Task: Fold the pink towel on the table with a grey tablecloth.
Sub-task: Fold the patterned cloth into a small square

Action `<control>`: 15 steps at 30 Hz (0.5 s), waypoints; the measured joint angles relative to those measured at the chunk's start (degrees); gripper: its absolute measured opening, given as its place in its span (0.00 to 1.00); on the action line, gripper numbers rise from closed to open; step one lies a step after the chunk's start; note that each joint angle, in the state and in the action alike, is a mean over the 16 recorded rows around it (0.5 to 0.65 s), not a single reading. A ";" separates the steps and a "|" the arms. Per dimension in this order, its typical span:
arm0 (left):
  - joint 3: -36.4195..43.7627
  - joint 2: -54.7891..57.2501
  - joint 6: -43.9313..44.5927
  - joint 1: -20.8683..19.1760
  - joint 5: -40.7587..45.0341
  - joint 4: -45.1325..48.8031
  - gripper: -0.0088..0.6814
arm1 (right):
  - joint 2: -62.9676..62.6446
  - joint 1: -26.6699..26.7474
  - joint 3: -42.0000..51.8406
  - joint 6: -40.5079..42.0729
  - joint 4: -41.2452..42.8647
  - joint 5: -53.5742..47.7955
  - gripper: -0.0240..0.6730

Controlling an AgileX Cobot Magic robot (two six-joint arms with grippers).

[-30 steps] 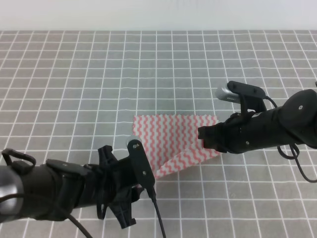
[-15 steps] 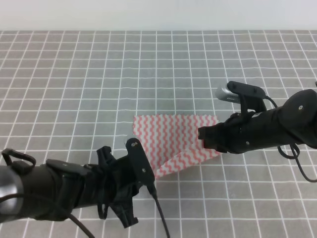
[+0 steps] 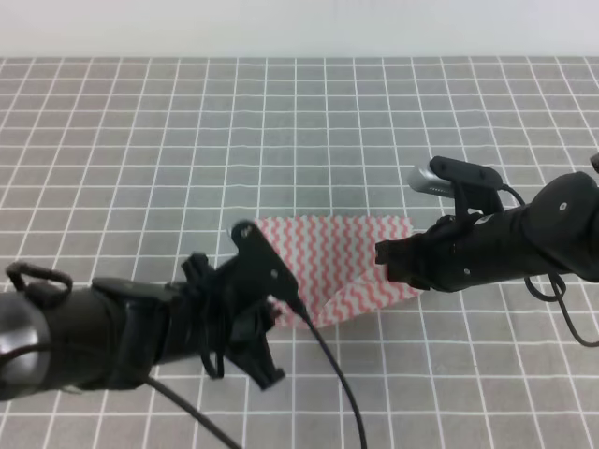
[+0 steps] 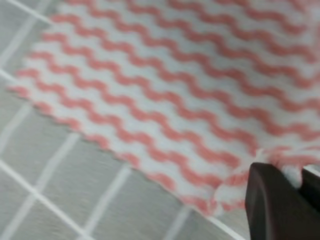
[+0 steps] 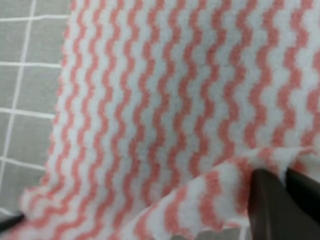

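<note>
With both our left gripper and right gripper clenched on the pink towel at mid-frame, uneven pulling could skew the fold.

Pink towel on table with a grey tablecloth

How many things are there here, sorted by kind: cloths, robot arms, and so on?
Pink towels: 1, the pink towel
Grey tablecloths: 1, the grey tablecloth
Robot claws: 2, the left claw and the right claw, each pinching the towel
Total: 4
</note>
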State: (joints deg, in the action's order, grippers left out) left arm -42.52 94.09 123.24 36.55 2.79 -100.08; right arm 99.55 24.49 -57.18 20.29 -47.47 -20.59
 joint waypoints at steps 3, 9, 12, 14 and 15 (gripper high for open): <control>-1.69 0.73 -0.83 -0.67 -0.70 0.00 0.01 | 0.37 0.00 -0.01 -0.31 -0.26 0.76 0.01; -5.30 2.87 -1.80 -2.11 -1.35 0.00 0.01 | 1.58 -0.31 -0.32 -0.50 -0.88 2.27 0.01; -7.23 4.34 -2.06 -2.81 -1.34 0.00 0.01 | 2.25 -0.63 -0.76 -0.51 -1.20 2.74 0.01; -8.47 5.46 -2.23 -3.19 -1.37 0.00 0.01 | 2.69 -0.85 -1.16 -0.51 -1.36 2.90 0.01; -9.04 6.00 -2.29 -3.31 -1.44 0.00 0.01 | 2.92 -0.95 -1.38 -0.51 -1.42 2.95 0.01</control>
State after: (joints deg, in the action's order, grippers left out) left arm -51.55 100.09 120.95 33.24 1.35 -100.08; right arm 102.47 23.54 -58.56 19.78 -48.89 -17.64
